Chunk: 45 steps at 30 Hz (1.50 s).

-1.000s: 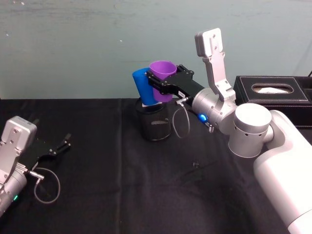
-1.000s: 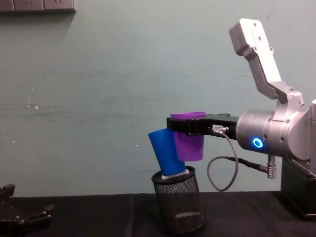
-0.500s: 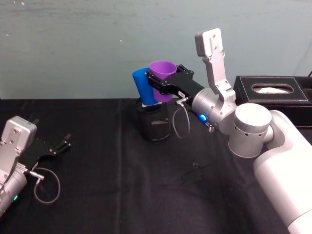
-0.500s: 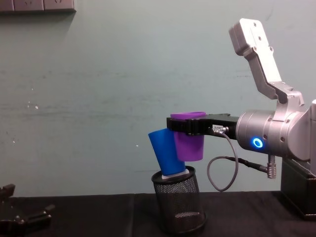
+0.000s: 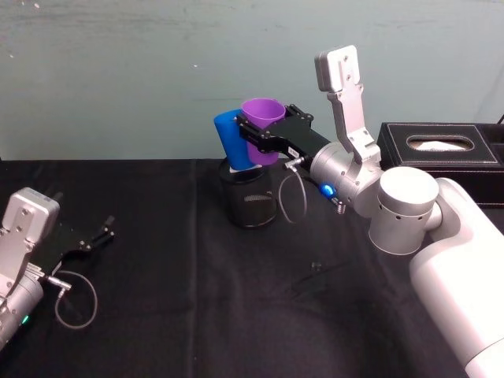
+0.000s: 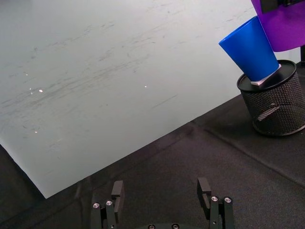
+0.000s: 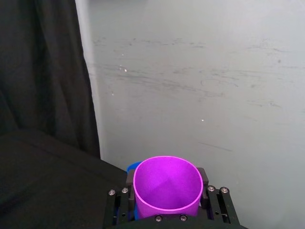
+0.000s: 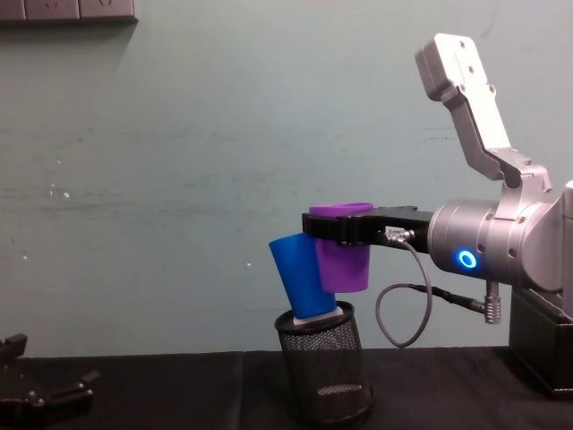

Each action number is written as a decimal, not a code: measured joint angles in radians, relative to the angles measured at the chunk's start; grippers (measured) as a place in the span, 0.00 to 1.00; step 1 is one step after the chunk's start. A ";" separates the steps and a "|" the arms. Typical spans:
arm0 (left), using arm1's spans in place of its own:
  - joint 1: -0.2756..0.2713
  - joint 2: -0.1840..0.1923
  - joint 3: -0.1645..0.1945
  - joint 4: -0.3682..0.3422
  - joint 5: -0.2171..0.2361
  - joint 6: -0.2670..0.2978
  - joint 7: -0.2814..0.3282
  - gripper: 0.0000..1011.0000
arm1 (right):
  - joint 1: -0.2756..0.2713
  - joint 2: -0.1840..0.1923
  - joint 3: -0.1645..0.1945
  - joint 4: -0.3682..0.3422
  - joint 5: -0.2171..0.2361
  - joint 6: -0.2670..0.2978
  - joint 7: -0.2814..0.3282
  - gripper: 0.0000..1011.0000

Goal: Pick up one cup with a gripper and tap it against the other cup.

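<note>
The purple cup (image 5: 261,118) (image 8: 344,259) (image 7: 167,184) (image 6: 282,24) hangs upright in the air, mouth up, with my right gripper (image 5: 267,135) (image 8: 331,226) (image 7: 167,191) shut on it near the rim. Its side touches the blue cup (image 5: 231,139) (image 8: 301,277) (image 6: 250,48), which stands mouth up and tilted in the black wire-mesh pen holder (image 5: 249,197) (image 8: 327,372) (image 6: 275,102). In the right wrist view a sliver of the blue cup (image 7: 131,168) peeks from behind the purple one. My left gripper (image 5: 96,239) (image 6: 162,194) rests open and empty at the table's left side.
A black tissue box (image 5: 441,152) stands at the back right of the black-clothed table (image 5: 181,315). A grey-green wall (image 8: 179,179) rises right behind the pen holder. The right arm's cable loop (image 5: 288,197) hangs beside the holder.
</note>
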 joint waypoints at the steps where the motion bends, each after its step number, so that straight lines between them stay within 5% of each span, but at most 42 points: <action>1: 0.000 0.000 0.000 0.000 0.000 0.000 0.000 0.99 | 0.000 0.000 0.000 0.000 0.000 0.000 0.000 0.73; 38: 0.000 0.000 0.000 0.000 0.000 0.000 0.000 0.99 | 0.000 0.000 0.000 0.000 -0.001 -0.001 0.001 0.73; 45: 0.000 0.000 0.000 0.000 0.000 0.000 0.000 0.99 | -0.047 0.017 0.002 -0.049 -0.006 -0.007 0.001 0.73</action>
